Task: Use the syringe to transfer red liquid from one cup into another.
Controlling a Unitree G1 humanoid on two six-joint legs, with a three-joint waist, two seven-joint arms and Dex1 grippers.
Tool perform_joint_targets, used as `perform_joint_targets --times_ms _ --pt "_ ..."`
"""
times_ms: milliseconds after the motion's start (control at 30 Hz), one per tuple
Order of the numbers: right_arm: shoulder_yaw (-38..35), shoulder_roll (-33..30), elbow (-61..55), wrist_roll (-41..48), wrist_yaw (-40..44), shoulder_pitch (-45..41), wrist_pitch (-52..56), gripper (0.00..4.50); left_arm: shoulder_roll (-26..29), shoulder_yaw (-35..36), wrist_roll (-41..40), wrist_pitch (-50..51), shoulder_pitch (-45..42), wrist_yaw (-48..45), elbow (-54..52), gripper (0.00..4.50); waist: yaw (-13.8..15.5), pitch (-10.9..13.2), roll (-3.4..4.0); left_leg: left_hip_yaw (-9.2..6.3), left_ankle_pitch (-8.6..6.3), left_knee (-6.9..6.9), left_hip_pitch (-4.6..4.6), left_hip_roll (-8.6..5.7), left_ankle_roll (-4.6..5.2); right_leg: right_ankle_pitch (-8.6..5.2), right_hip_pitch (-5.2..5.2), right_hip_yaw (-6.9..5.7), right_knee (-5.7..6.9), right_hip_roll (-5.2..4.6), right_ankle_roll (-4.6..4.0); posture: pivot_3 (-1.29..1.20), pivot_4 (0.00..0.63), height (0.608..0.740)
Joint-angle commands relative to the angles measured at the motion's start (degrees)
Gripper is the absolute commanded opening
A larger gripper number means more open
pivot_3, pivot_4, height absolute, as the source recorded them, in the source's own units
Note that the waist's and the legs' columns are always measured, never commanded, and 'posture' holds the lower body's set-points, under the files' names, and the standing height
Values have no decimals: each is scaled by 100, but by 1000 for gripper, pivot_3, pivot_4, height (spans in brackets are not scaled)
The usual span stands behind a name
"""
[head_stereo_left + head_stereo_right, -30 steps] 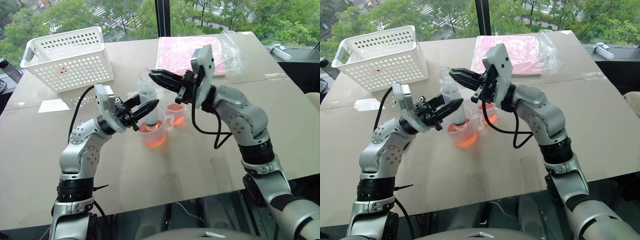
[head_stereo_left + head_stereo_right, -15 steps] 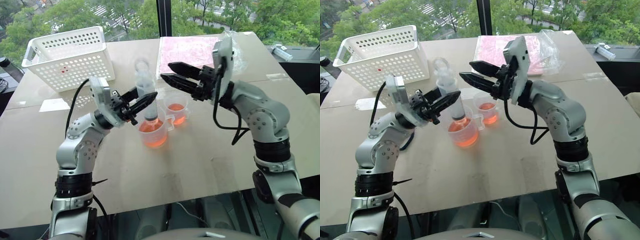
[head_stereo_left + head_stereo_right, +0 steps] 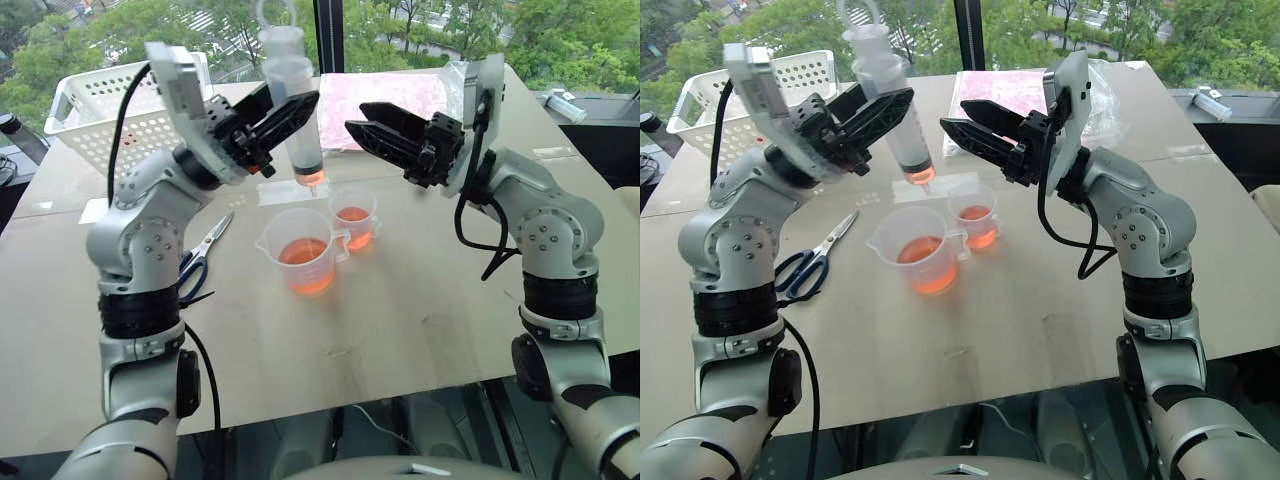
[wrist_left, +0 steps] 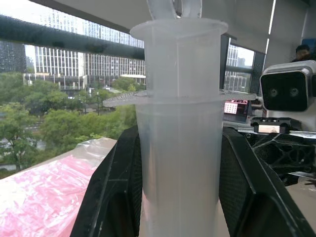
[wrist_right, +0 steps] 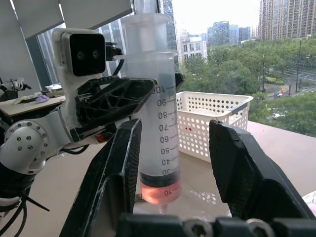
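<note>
While your left hand [image 3: 285,115] clamps the syringe [image 3: 292,85] by the top of the barrel, just below the flange, tip down, the load hangs above the counter [image 3: 400,300], over the gap between the two cups. You hold it upright, likely so the small red charge [image 5: 159,191] stays at the tip and does not drip. Only the bottom of the barrel is tinted; the plunger ring [image 3: 275,12] sits high.

Your right hand [image 3: 365,120] stands just beside the syringe, fingers parted to a moderate gap, gripping nothing. In its wrist view the barrel stands between the two fingers, apart from both. Judgement: it is placed to take the plunger for the discharge.

Big cup [image 3: 302,250]: clear, handled, spouted, roughly a third full of orange-red liquid. Small cup [image 3: 354,218]: clear, narrower, touching or just beside the big one, holding a shallow red layer.

Materials: syringe is cloudy rigid plastic, thick cylinder, printed scale, flange near the top. Fingers are matte black, wedge-shaped. Counter is flat, tan, matte. Scissors [image 3: 203,252] lie flat near the big cup. White perforated basket [image 3: 125,110] sits well apart.
</note>
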Motion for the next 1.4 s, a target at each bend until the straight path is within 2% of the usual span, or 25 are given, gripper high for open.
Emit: perform_joint_targets --times_ms 33,267,433,833,1167,1200,1300,1367,1400 --pt "-216 12 -91 70 -103 -150 -167 2293 -248 -124 235 -336 -169 -65 277 1420 -15 0 0 0 0 -1 0 0 0 0 -2 1 0 0 0 0 150 740" --pt "-277 -76 -40 -31 -183 -170 -260 2293 -722 -304 666 -1027 -260 -336 934 1420 -16 0 1 4 0 -5 -2 1 -1 0 -8 4 1 -1 0 0 150 740" --pt "-295 -156 23 -193 -340 -298 -327 2293 -865 -443 860 -1298 -203 -621 1138 1420 -20 0 1 4 0 -3 -4 1 0 0 -10 4 0 -1 0 0 150 740" --pt "132 -119 233 -768 -633 -1071 -245 2293 -973 -554 1162 -1664 -117 -933 1341 1420 -19 0 0 3 0 -4 -5 1 -1 0 -12 4 2 -1 0 0 150 740" --pt "340 -192 243 -836 -496 -986 123 2293 -1078 -563 1244 -1780 -139 -906 1394 1420 -19 0 1 2 0 -3 -6 1 0 0 -12 3 2 -2 0 0 150 740" --pt "328 -194 280 -868 -538 -992 154 2066 -1094 -551 1229 -1774 -136 -898 1394 1420 -26 0 1 2 0 -3 -6 1 0 0 -12 3 2 -2 0 0 150 740" --pt "254 -146 364 -922 -657 -1023 146 1018 -1093 -571 1245 -1801 -126 -930 1403 1420 -25 0 1 2 0 -4 -6 1 0 0 -14 3 3 -1 0 0 150 740" --pt "222 -112 372 -909 -681 -1041 130 33 -1093 -570 1248 -1801 -123 -934 1403 1420 -25 0 1 3 0 -4 -6 1 0 0 -14 4 3 -1 0 0 150 740" --pt "194 -82 372 -888 -707 -1053 135 33 -1093 -576 1257 -1804 -112 -949 1398 1420 -24 0 0 3 0 -4 -6 1 0 0 -14 4 3 -1 0 0 150 740"
